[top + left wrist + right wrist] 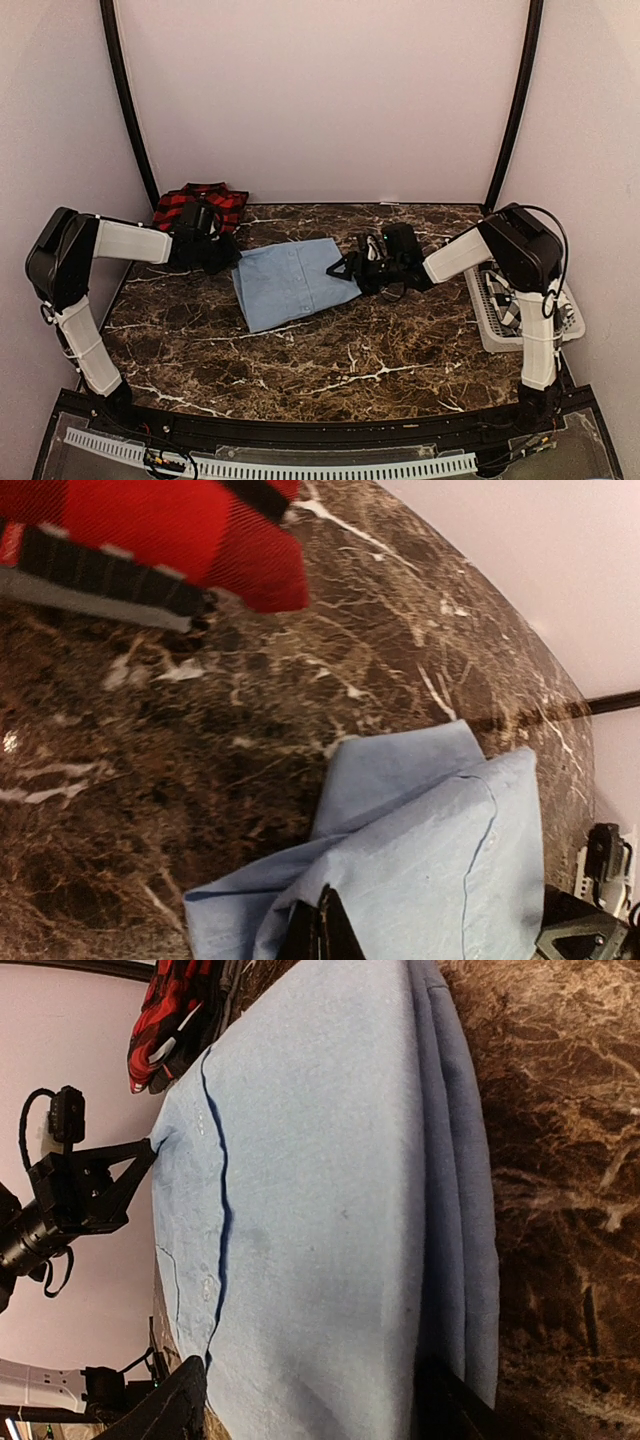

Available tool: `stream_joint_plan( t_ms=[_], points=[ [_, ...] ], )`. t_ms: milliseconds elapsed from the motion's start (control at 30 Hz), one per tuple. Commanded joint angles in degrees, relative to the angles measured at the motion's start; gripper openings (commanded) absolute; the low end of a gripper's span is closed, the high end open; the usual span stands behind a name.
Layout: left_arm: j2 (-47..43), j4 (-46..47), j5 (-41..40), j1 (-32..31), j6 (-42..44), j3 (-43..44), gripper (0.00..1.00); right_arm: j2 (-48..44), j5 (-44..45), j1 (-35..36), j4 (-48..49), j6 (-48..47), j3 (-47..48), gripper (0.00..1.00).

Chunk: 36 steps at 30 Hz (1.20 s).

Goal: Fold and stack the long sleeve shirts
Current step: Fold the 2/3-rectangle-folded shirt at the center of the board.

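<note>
Right end effector (308, 1385) straddles the light blue shirt (320, 1180), fingers spread.

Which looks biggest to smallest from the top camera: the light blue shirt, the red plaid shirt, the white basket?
1. light blue shirt, clearly the largest.
2-3. white basket and red plaid shirt: both are partly hidden by the arms and look too similar to rank.

Blue shirt (293, 282) lies folded mid-frame on marble table (330, 370). 2 arms reach in: L gripper (228, 256) at shirt's left edge, R gripper (345, 268) at its right edge, only R jaws apart. Red/blk plaid shirt (205, 203) upper left. White basket (488, 335) at right w/ checked shirt (508, 308) inside.
</note>
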Motion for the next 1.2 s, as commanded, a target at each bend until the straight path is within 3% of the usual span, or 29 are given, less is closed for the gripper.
stream_joint_plan(
  t_ms=[0, 167, 300, 400, 600, 867, 1167],
  points=[
    [-0.46, -5.36, -9.44, 0.03, -3.68, -1.64, 0.0, -2.23, 5.16, 2.08, -4.99, 0.26, -3.15, 0.69],
    [3.56, -6.17, -7.83, 0.0, -5.01, -2.27, 0.0, -5.84, 8.08, 4.58, -6.43, 0.53, -6.22, 0.69],
    [5.89, -2.27, -1.49, -0.23, -4.19, -3.56, 0.0, -10.41, 10.35, 7.31, -6.28, 2.61, -10.91, 0.68],
    [7.59, 1.16, 5.59, -1.12, -1.91, -2.58, 0.0, -15.82, 15.04, 11.4, -7.15, 4.76, -15.81, 0.68],
    [11.09, 2.54, 11.85, -5.06, 1.89, 1.37, 0.0, -26.11, 25.2, 17.22, -10.63, 6.61, -23.0, 0.71],
    [12.79, -1.93, 15.23, -5.94, 7.01, 8.27, 0.0, -31.33, 24.93, 8.14, -15.03, -1.95, -23.44, 0.79],
    [12.79, -4.43, 15.02, -5.94, 8.46, 12.11, 0.0, -23.58, 23.75, 2.8, -17.58, -7.27, -15.87, 0.65]
  ],
)
